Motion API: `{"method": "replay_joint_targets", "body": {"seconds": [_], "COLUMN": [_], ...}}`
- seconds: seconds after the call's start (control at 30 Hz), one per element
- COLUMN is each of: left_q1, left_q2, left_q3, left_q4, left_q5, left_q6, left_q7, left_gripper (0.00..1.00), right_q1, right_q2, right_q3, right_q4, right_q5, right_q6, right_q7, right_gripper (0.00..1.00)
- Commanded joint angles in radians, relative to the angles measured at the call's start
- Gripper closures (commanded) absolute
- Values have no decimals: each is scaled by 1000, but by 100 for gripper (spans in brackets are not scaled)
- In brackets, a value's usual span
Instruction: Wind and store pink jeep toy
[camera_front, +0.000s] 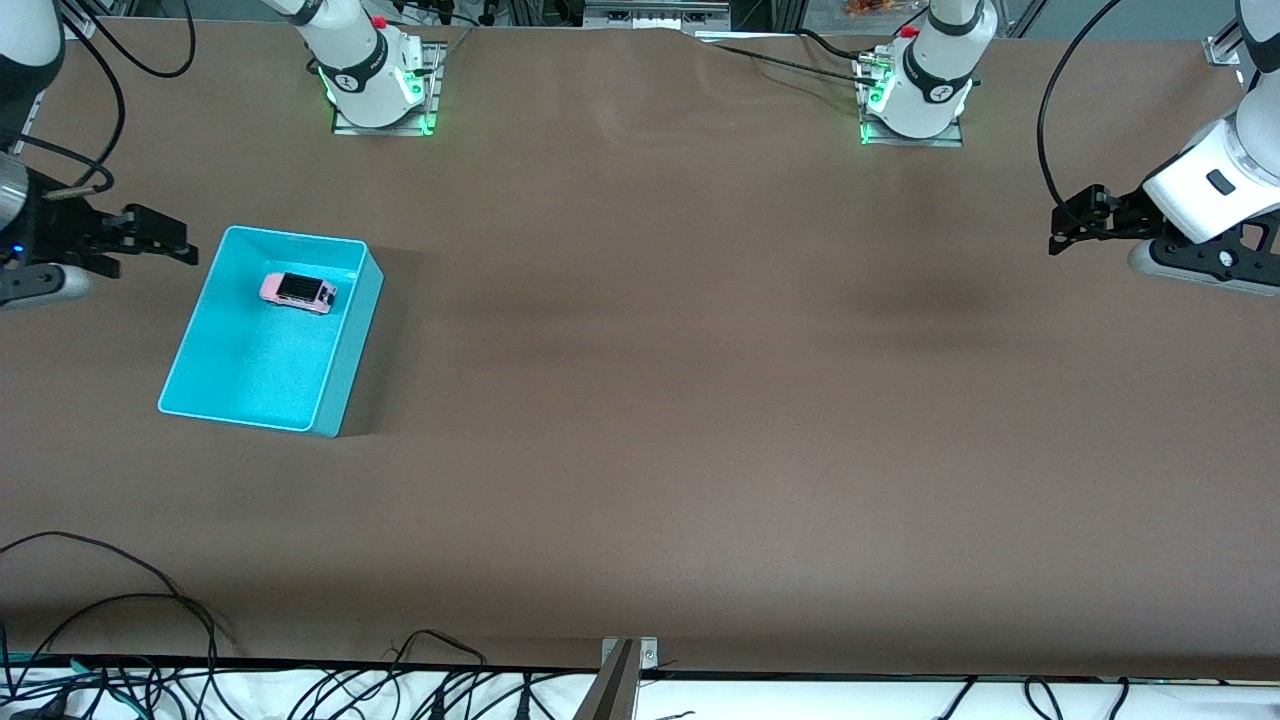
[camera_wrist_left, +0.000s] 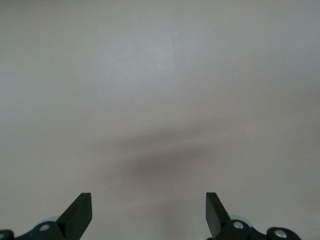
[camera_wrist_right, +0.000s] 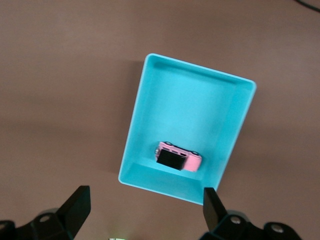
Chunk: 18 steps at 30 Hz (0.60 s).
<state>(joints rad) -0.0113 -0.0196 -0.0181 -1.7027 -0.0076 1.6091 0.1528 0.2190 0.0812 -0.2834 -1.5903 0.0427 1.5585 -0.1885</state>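
One pink jeep toy (camera_front: 298, 291) lies inside the turquoise bin (camera_front: 230, 375), on its floor, in the part of the bin farther from the front camera; it stands on its wheels with the black roof up. The bin rests on the brown table (camera_front: 700, 400), toward the right arm's end. The right gripper (camera_front: 170, 240) hangs in the air just beside the bin, its fingers (camera_wrist_right: 77, 207) spread wide and holding nothing; the left gripper (camera_front: 1065, 225) waits over the bare table at the left arm's end, its fingers (camera_wrist_left: 80, 212) also wide apart and empty.
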Motion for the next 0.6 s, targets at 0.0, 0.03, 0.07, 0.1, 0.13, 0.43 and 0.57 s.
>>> {"method": "replay_joint_targets", "body": {"seconds": [0.0, 0.03, 0.07, 0.1, 0.13, 0.43, 0.57], "left_q1": [-6, -6, -6, -6, -6, -6, -6], "left_q2": [17, 17, 17, 17, 17, 17, 17], "left_q3": [4, 4, 4, 4, 4, 4, 4], "left_q4": [37, 37, 37, 37, 37, 37, 37], "left_q5": [-20, -20, -20, -20, -20, -20, -20], "left_q6": [-26, -25, -25, -25, -25, -26, -25], "left_q7": [-12, -12, -12, -10, -12, -10, -10], "left_gripper": [0, 0, 0, 0, 0, 0, 0], "right_q1": [7, 7, 5, 5, 5, 5, 5], "right_q2": [20, 17, 14, 12, 12, -75, -103], "right_q3": [-3, -3, -5, -7, -8, -8, -3], "right_q4": [96, 98, 99, 99, 99, 95, 67], "right_q5": [-50, -49, -47, -49, -49, -49, -52], "right_q6": [-84, -86, -87, -89, -89, -178, -176], "right_q7": [47, 47, 46, 46, 46, 49, 50], "right_gripper": [0, 0, 0, 0, 0, 0, 0]}}
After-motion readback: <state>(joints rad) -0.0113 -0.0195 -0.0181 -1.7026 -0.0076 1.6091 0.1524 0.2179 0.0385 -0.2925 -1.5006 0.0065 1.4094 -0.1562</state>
